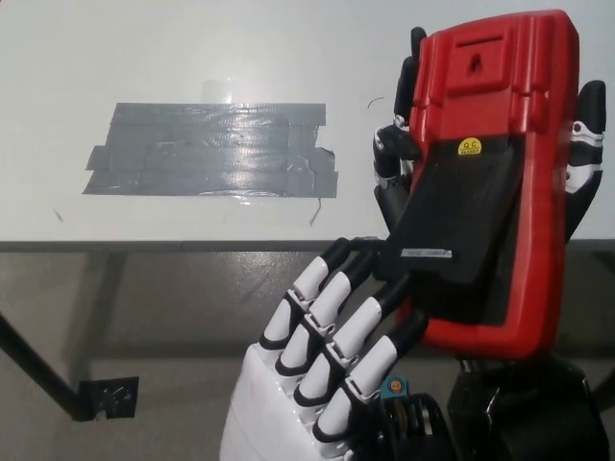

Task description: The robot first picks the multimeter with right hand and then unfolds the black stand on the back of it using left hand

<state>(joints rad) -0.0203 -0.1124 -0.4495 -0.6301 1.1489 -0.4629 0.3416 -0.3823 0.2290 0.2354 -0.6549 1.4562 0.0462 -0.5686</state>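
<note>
The red multimeter (500, 115) is held upright at the right, its back facing me, with my black right hand (396, 163) shut around its sides; black fingers show on both edges. The black stand (452, 226) on its back is swung out at its lower end. My white left hand (327, 355) reaches up from below, its fingertips (384, 288) hooked under the stand's lower edge. The multimeter's front is hidden.
A white table (144, 48) fills the upper picture, with a patch of grey tape strips (211, 149) on it. Its front edge (173, 246) runs across the middle. Below are the floor and a dark table leg (38, 375).
</note>
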